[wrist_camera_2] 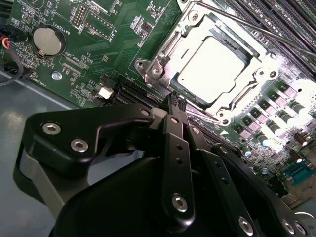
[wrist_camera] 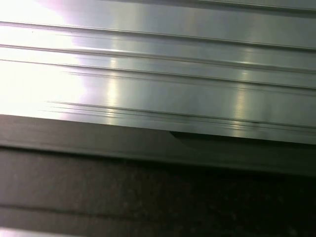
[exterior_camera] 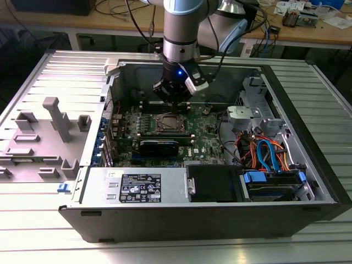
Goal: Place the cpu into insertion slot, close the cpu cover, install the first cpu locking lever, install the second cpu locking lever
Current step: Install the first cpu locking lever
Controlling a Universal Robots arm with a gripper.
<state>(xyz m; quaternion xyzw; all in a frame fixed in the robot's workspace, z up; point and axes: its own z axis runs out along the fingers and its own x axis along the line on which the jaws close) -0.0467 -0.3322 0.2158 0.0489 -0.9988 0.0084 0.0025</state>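
Exterior view, from its left: grey moulded plastic parts (exterior_camera: 49, 132) lie on the ribbed metal table (exterior_camera: 165, 247) beside the open black computer case (exterior_camera: 192, 223). I see the black gripper (exterior_camera: 174, 102) low over the green motherboard (exterior_camera: 209, 143).

In the second wrist view its fingers (wrist_camera_2: 175, 148) are drawn together with nothing visible between them, tips at the socket's corner; contact unconfirmed. The small silvery square cpu (wrist_camera_2: 213, 65) sits in the socket, the thin silvery cpu cover (wrist_camera_2: 237, 96) flat around it. A thin wire lever (wrist_camera_2: 256, 25) runs beyond, its ends cut off.
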